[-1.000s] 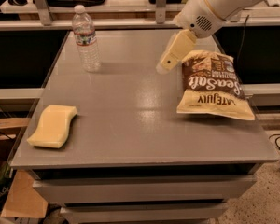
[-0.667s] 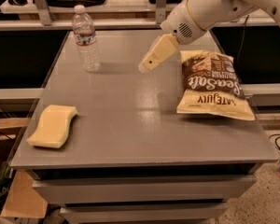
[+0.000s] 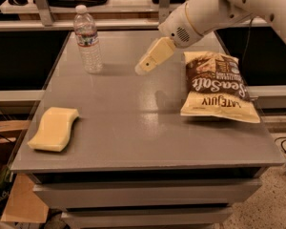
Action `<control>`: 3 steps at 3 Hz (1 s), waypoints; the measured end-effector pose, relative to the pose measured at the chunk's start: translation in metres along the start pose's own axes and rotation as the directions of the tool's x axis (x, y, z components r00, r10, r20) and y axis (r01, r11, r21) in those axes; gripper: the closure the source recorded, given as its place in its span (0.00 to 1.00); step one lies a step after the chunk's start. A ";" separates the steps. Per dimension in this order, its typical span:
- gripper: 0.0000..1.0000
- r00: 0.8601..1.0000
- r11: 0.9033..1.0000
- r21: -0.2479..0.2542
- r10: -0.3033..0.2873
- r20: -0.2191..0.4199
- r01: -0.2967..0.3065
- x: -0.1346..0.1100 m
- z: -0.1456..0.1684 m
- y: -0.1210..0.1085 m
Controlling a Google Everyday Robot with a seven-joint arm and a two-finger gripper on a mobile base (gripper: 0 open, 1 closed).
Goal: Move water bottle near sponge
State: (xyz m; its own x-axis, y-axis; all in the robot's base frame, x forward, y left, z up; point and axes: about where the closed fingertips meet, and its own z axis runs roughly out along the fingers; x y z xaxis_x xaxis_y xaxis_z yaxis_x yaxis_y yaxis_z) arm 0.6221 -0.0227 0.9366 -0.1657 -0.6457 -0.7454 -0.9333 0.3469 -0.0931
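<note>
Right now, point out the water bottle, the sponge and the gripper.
water bottle (image 3: 86,37): camera view, on its label.
sponge (image 3: 54,129): camera view, middle of its top face.
gripper (image 3: 147,66): camera view, its tip, over the table (image 3: 133,123) between bottle and chip bag (image 3: 214,87).

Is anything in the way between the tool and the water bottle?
Nothing visible. The tool hangs right of the water bottle, with only bare table between them. The way down to the sponge looks free too; the chip bag lies far right.

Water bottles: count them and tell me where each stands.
1. The water bottle stands upright, far left on the table; the gripper hangs right of it, apart. None seems hidden.
</note>
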 end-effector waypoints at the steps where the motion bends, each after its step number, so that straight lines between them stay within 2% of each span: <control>1: 0.00 0.997 1.000 -0.019 -0.003 0.080 0.005 -0.015 0.028 -0.004; 2: 0.00 0.984 1.000 -0.029 0.000 0.176 0.005 -0.031 0.055 -0.008; 3: 0.00 0.958 0.999 -0.045 0.008 0.287 0.005 -0.049 0.079 -0.009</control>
State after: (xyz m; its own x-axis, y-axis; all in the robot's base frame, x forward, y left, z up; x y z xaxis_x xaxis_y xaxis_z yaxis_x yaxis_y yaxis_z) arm 0.6635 0.0593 0.9220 -0.0747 -0.4208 -0.9041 -0.9475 0.3127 -0.0672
